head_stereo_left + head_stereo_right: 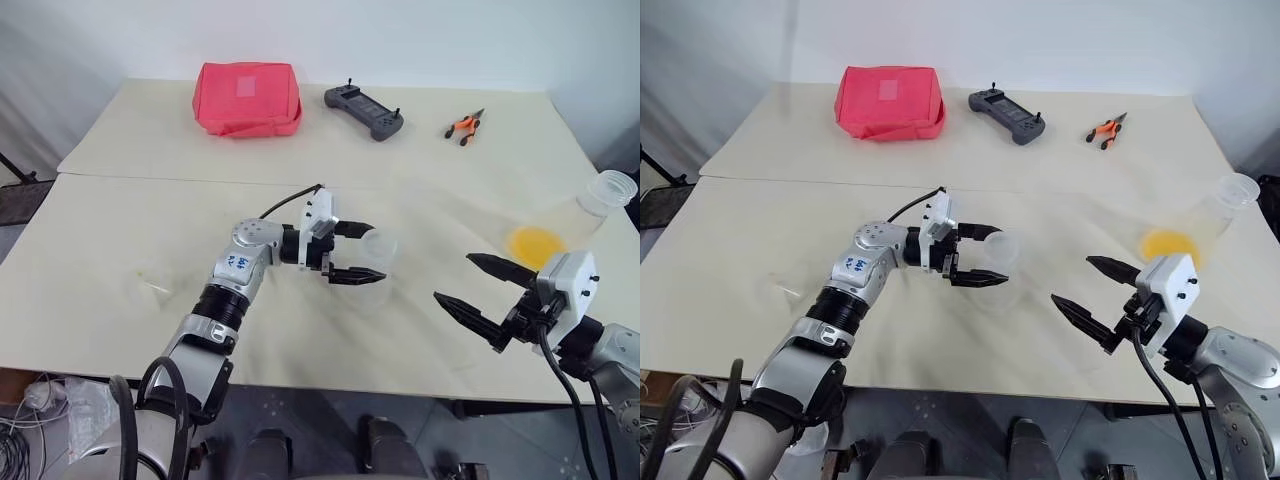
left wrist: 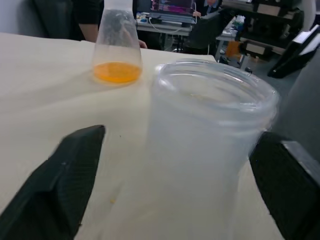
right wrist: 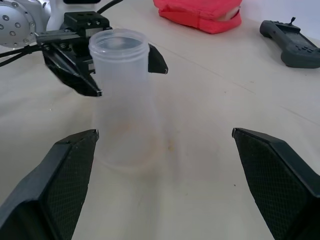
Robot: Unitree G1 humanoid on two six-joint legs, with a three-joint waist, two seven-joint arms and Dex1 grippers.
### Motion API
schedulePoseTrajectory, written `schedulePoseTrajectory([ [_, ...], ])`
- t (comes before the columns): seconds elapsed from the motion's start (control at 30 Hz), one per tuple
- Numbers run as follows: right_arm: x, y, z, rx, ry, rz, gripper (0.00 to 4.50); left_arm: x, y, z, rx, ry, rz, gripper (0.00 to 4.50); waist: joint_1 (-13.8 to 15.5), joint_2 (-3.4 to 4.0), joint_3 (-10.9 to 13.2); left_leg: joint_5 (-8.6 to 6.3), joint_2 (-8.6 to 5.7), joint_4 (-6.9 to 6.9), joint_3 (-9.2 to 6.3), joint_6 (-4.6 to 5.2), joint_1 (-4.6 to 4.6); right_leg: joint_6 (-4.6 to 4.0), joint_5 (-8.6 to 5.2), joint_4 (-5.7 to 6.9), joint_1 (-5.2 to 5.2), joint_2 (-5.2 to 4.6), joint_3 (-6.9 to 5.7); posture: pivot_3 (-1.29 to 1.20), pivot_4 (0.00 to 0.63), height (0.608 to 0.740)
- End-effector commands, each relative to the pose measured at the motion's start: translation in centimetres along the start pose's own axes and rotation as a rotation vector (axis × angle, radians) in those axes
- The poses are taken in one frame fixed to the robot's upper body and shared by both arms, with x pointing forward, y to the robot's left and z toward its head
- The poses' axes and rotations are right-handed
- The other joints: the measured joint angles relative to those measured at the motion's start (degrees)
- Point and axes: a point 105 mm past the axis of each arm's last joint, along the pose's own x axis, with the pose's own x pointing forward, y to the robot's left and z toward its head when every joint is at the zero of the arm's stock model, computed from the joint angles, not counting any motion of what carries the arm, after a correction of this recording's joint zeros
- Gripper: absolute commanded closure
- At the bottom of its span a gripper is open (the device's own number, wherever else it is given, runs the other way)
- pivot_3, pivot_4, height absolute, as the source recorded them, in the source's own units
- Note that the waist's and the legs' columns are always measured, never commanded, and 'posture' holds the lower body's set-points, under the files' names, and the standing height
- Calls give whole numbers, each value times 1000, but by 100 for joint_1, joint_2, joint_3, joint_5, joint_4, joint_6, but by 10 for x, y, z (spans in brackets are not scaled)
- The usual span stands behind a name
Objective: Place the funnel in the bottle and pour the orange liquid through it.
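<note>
Two clear plastic flasks stand on the cream cloth-covered table [image 1: 120, 220]: the bottle [image 3: 122, 100], conical with a wide ridged neck, sits mid-table between the spread black fingers of the left gripper [image 1: 352, 252] (neither finger visibly touching it). Orange liquid [image 1: 536, 243] pools in the far flask [image 1: 585, 215] at right. Nearby, the right gripper [image 1: 478, 288] gapes wide, holding nothing.
</note>
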Motion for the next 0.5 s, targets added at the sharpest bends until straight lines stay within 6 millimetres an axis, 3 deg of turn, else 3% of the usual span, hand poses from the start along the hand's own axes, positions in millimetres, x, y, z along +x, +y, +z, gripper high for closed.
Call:
schedulePoseTrajectory([
  [0.03,-4,1,14,-45,-28,2,0,-4,1,13,46,-6,-12,16,5,0,0,0,0,0,-2,0,-1,0,0,0,0,0,0,0,150,740],
  [0.27,-5,7,12,-31,11,70,0,-31,8,27,56,10,23,16,-6,0,0,-1,1,1,-3,2,0,0,0,2,0,2,0,0,150,740],
  [0.5,-4,18,9,-40,44,200,0,-98,13,51,59,61,228,16,-26,1,1,-3,5,0,-4,5,1,0,0,7,-1,6,0,0,150,740],
])
